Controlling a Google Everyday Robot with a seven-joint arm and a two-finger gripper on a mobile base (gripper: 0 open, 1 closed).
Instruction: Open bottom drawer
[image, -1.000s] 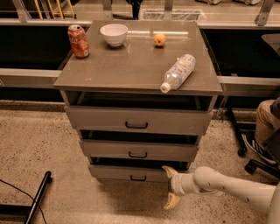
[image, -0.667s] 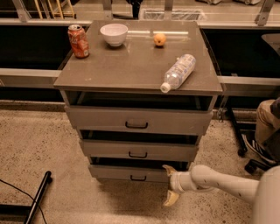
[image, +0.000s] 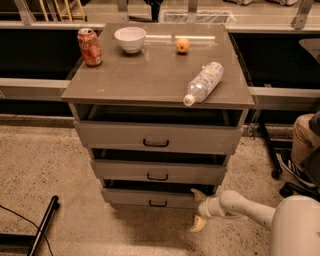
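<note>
The bottom drawer is the lowest of three grey-brown drawers and has a small black bar handle at its centre. A dark gap shows above its front, so it stands slightly out. My gripper reaches in from the lower right on a white arm. It is at the right end of the bottom drawer's front. It is open: one tan finger is at the drawer's top edge and the other hangs below the drawer near the floor.
The middle drawer and top drawer also stand slightly out. On the cabinet top are a red can, a white bowl, an orange fruit and a lying plastic bottle. A seated person's leg is at right, a black bar on the floor at left.
The gripper stays at the right end of the bottom drawer. More of my white arm shell has come into view at the lower right. The drawers have not visibly moved.
</note>
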